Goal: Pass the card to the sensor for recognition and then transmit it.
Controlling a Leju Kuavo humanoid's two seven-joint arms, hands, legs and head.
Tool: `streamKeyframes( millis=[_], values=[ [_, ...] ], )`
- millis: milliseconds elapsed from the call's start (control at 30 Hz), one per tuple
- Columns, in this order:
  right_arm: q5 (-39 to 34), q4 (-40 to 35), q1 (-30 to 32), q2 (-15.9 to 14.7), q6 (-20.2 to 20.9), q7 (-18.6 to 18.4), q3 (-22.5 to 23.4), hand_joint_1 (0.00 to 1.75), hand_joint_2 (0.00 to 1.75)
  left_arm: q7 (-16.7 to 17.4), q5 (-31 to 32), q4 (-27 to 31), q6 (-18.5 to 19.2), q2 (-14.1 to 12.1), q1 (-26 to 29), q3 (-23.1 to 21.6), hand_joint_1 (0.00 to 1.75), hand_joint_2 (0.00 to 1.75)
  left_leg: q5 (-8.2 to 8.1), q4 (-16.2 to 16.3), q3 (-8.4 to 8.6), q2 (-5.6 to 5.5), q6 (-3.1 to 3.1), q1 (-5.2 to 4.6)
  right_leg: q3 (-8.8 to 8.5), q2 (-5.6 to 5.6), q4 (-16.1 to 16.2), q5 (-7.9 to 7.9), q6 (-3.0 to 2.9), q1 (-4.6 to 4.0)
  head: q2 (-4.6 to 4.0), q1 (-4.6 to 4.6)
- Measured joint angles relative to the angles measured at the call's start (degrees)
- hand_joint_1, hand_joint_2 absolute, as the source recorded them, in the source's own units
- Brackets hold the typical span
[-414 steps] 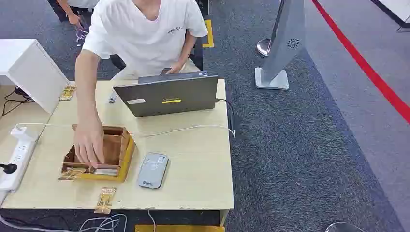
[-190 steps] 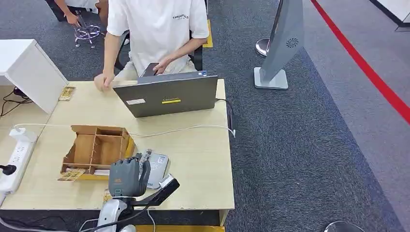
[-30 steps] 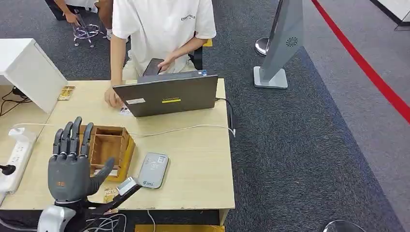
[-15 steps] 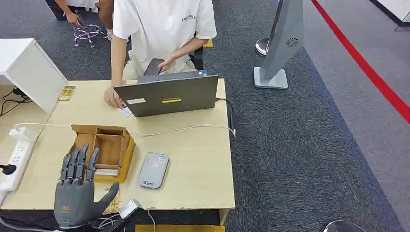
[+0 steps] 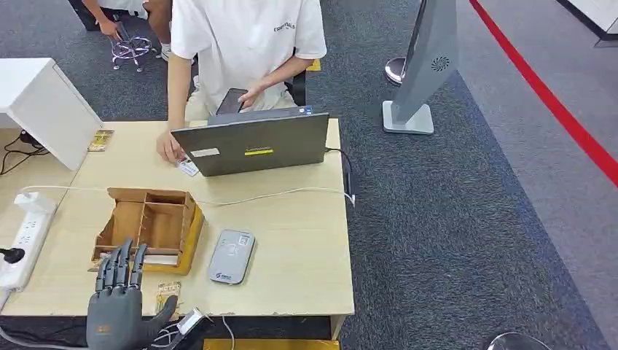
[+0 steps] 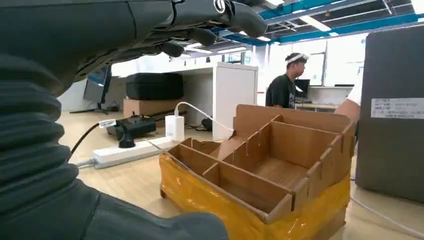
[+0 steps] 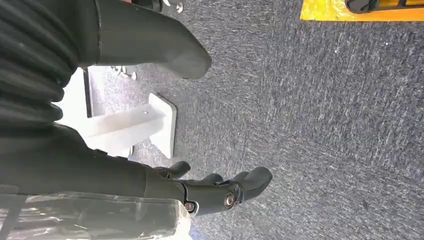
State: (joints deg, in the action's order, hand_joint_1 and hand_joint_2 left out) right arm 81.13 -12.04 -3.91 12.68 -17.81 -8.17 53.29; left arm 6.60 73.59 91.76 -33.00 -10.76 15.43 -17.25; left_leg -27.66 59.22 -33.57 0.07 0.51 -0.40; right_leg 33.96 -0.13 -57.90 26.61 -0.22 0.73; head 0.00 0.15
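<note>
My left hand (image 5: 116,312) hangs at the table's front edge, just short of the cardboard divider box (image 5: 146,227), fingers spread and holding nothing. A white card (image 5: 161,258) lies in the box's front slot. The grey card sensor (image 5: 231,257) lies flat to the right of the box. In the left wrist view my left hand (image 6: 100,30) hovers in front of the box (image 6: 260,170), whose base is taped yellow. My right hand (image 7: 100,165) hangs over grey carpet with fingers (image 7: 225,192) loosely extended and nothing in them.
A person sits behind the open laptop (image 5: 251,142), one hand on a small card (image 5: 187,167) beside it. A gold card (image 5: 167,290) lies near the front edge. A power strip (image 5: 25,237) and cables lie at the left. A grey stand (image 5: 426,65) is on the carpet at the right.
My left hand has drawn back from over the box and now hangs above the table's front edge, still holding nothing. Box, sensor and laptop have stayed put.
</note>
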Motion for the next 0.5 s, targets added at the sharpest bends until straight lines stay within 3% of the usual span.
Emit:
streamKeyframes(
  millis=[500],
  values=[
    [0.48, 0.00, -0.01, 0.00, 0.04, -0.02, -0.02, 0.00, 1.75, -0.68, 1.31, -4.07, -1.36, 0.70, 0.00, 4.18, 0.00, 1.75, 0.00, 0.00, -0.01, -0.01, 0.00, 0.00, 0.00, 0.00, 0.00, 0.00, 0.01, 0.00, 0.00, 0.00]
  ],
)
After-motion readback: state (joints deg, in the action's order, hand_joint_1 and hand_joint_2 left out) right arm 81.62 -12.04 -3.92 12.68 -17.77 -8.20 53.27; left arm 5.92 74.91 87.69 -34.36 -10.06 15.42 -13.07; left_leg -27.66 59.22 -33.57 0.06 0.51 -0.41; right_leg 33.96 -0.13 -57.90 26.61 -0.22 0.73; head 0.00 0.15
